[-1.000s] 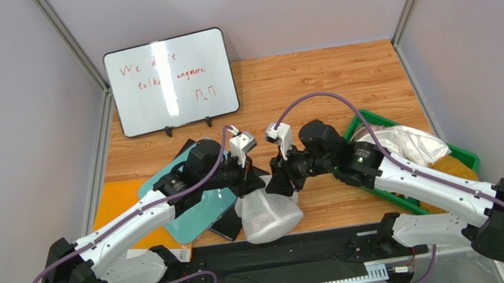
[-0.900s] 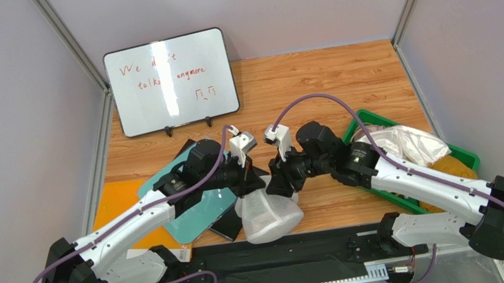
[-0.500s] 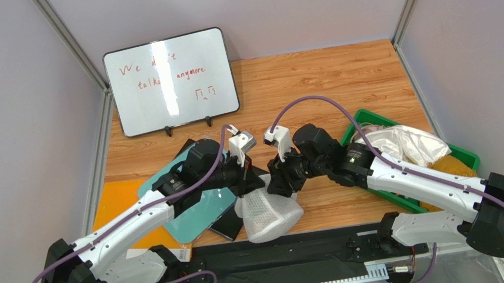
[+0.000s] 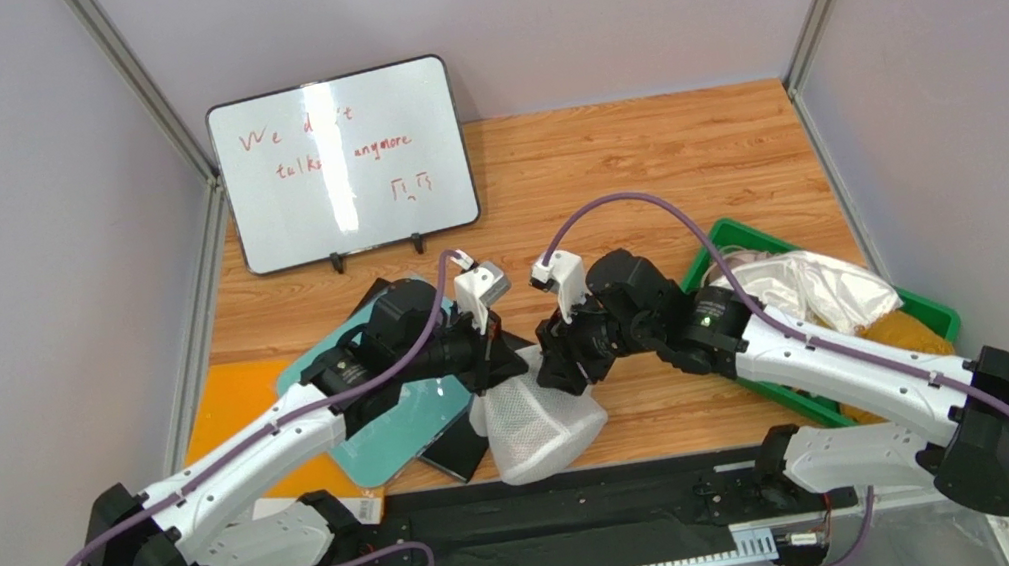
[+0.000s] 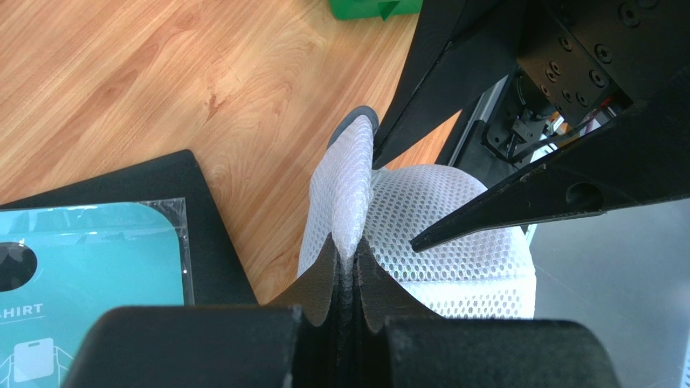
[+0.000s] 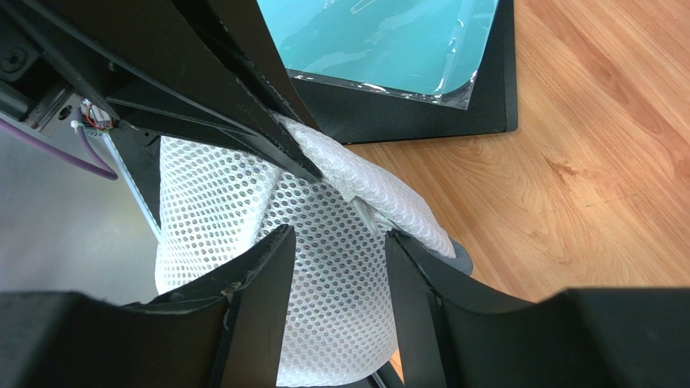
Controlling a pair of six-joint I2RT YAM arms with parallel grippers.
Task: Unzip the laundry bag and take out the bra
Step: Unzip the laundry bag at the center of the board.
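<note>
The laundry bag (image 4: pixel 537 430) sits at the near middle of the desk (image 4: pixel 630 172). The left fingers (image 5: pixel 324 279) are clamped on a fold of its mesh. The right fingers (image 6: pixel 257 271), half spread and gripping nothing, straddle the bag from the right. No bra shows.

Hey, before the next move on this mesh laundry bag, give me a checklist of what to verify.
1. Hold: left gripper shut on a fold of the laundry bag: ok.
2. Ready: right gripper open over the mesh: ok.
3. Zip pull found: cannot tell; only a grey zip end shows.
4. Zip undone: cannot tell.
5. Sight of the bra: not ok.
</note>
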